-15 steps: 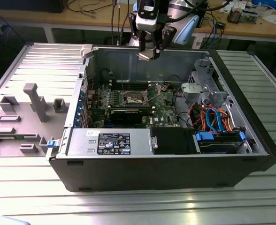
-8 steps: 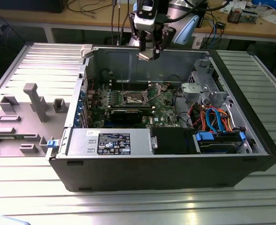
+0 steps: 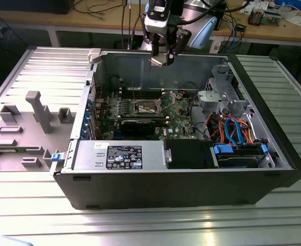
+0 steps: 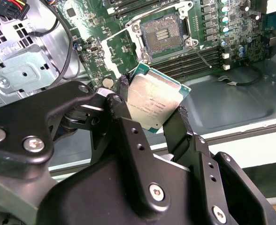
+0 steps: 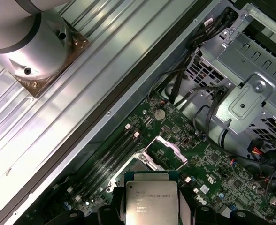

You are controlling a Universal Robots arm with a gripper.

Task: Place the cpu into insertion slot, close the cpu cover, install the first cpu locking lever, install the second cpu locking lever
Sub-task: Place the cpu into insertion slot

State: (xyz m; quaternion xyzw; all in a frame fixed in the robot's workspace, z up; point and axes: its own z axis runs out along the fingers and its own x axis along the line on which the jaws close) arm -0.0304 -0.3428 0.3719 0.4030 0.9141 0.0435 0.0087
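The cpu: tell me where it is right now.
The cpu sits clamped in the gripper, in the air over the open computer case at the exterior view's upper middle, apart from the uncovered insertion slot below.

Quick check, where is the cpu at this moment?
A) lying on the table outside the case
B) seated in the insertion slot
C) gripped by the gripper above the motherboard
C: the gripper is shut on the cpu, holding it in the air above the board, and the insertion slot is bare.
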